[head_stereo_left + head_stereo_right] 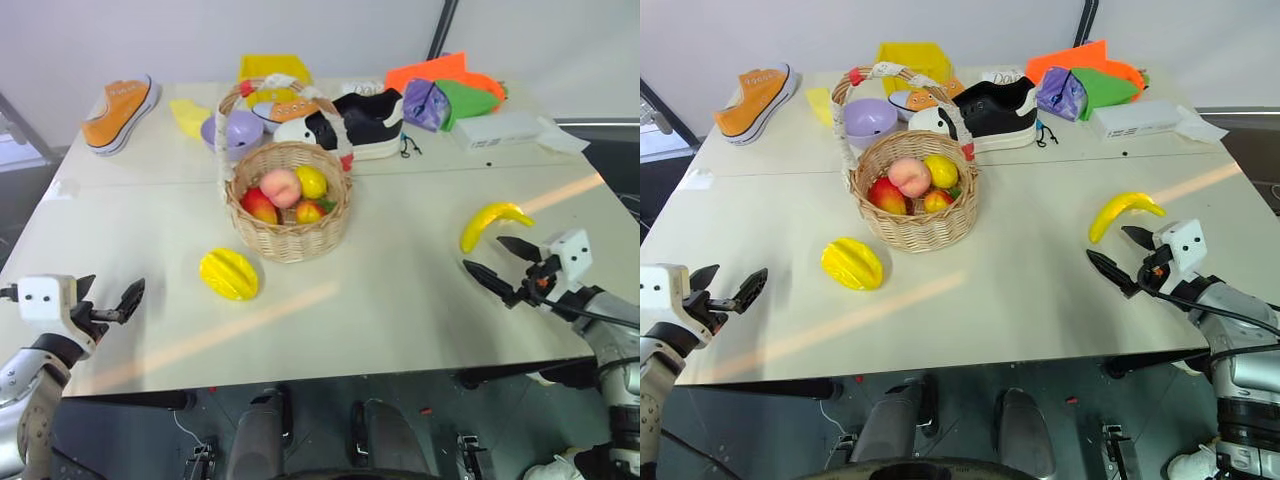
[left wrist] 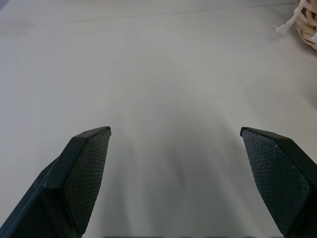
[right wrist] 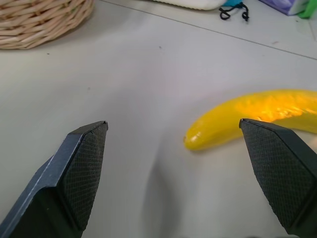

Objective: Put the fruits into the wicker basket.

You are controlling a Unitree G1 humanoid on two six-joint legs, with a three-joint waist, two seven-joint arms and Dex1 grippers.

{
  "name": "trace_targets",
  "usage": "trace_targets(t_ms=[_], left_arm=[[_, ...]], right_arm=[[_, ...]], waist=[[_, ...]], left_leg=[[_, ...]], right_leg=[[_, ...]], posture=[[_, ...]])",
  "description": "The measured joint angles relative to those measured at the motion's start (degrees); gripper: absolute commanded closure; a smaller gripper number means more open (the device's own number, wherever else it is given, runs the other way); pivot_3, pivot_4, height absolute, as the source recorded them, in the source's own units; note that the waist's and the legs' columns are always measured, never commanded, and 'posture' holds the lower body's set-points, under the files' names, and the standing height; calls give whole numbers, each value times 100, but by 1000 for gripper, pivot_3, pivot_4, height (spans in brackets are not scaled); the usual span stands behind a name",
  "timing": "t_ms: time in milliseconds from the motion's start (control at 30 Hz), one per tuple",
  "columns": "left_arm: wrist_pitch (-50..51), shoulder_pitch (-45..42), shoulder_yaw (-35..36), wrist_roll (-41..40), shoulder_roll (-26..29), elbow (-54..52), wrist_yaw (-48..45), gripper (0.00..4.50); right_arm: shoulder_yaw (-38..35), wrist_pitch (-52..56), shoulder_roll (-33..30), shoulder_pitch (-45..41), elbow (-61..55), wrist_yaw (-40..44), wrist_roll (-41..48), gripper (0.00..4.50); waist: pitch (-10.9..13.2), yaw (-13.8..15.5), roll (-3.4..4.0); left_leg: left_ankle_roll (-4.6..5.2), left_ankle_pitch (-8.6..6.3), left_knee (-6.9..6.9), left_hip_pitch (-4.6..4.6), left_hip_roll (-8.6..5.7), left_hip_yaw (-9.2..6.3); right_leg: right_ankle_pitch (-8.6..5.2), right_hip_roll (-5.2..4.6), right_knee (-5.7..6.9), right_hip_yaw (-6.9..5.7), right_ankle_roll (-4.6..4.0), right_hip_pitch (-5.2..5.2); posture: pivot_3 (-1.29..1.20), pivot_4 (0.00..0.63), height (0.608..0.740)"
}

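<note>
From the head view, the wicker basket [image 1: 288, 205] stood at the table's [image 1: 400, 300] centre, already holding some fruits. The starfruit [image 1: 229, 274] lay at its 7 o'clock, the banana [image 1: 492, 223] at 3 o'clock. The left gripper [image 1: 108, 302] was spread, empty. In the right wrist view, the right gripper [image 3: 173, 173] was released, near the banana.

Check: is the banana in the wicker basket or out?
Out. The banana lies on the table, apart from the wicker basket.
</note>
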Motion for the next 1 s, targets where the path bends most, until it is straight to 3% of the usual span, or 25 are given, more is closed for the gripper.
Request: trace_targets(t_ms=[400, 800, 1000], left_arm=[[307, -261, -62, -298, 162, -405, -227, 0], [1331, -635, -876, -988, 934, -1610, -749, 0], [1688, -919, -1432, -968, 877, -2241, -329, 0]], right_arm=[[281, 92, 11, 3, -332, 102, 8, 57], [758, 757, -80, 8, -1773, 368, 395, 57], [980, 753, -56, -5, -1808, 396, 394, 57]], waist=[[-1, -2, 0], [-1, -1, 0], [-1, 6, 0]], left_leg=[[8, 5, 5, 1, 1, 1], [4, 0, 31, 4, 4, -6], [12, -7, 54, 4, 7, -10]], right_leg=[[3, 6, 8, 0, 5, 18], [4, 26, 8, -1, 7, 42], [5, 25, 8, 0, 8, 46]], posture=[[0, 150, 740], [0, 150, 740], [0, 150, 740]])
